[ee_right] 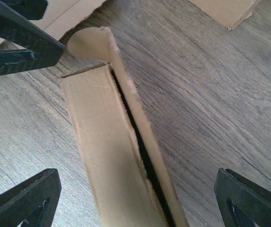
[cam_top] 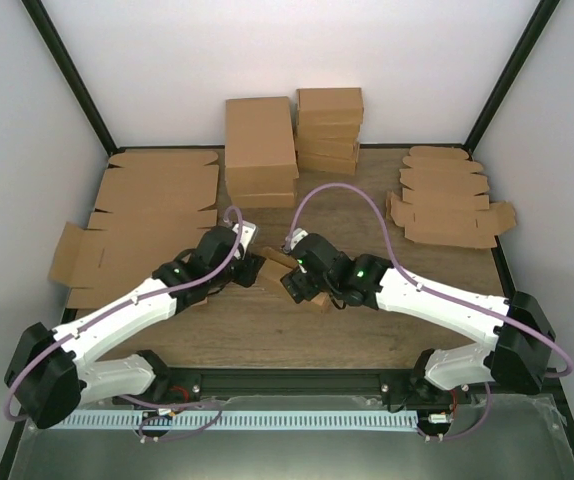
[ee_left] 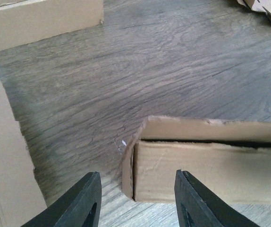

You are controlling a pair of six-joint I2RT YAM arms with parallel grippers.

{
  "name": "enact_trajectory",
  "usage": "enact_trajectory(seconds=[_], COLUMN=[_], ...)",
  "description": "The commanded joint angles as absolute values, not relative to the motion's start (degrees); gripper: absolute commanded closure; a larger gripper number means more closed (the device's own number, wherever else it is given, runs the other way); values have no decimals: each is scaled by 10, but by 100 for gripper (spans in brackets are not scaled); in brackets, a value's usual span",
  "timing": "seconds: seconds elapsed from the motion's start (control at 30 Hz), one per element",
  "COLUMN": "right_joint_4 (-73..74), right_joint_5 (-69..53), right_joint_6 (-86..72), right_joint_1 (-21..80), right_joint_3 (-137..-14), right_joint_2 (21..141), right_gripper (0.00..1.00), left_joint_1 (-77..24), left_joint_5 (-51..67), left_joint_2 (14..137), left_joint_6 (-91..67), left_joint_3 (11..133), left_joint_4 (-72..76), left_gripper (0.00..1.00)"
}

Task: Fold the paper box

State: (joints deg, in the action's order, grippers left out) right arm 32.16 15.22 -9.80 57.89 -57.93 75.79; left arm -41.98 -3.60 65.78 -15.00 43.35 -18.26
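Paper box (ee_right: 102,151), plain brown, lies on the wood-grain counter (ee_right: 220,94); left end effector (ee_left: 136,175) half-open, right end effector (ee_right: 136,171) wide, neither gripping

The paper box (ee_left: 206,165) lies on the wooden counter (ee_left: 173,61) at lower right of the frame, its left end showing between the parted black fingers (ee_left: 86,203).
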Motion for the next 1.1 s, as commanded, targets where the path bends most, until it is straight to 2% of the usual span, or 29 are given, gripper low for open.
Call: enact_trajectory(seconds=[0.0,0.1,0.27,0.5,0.77,1.07], right_joint_4=[326,337,339,314,323,331], right_joint_5=[155,156,163,106,103,106], right_joint_6=[-85,-83,-112,-103,-97,-95], right_joint_1=[578,575,552,525,520,515], right_joint_3=[-585,-589,-587,-566,-563,-554], right_joint_2=[758,784,806,798,821,833], right_gripper=[7,8,16,22,28,29], left_joint_1=[-418,-418,-417,-417,-418,-418], left_joint_5=[-20,-12,-24,-36,-43,-45], left_joint_2=[674,678,682,709,737,748], left_joint_6=[-118,-105,-85,-76,-73,-68], left_joint_3=[435,438,439,446,462,471], left_joint_4=[-144,-142,-139,-136,-134,-124], left_gripper=[56,60,66,67,67,72])
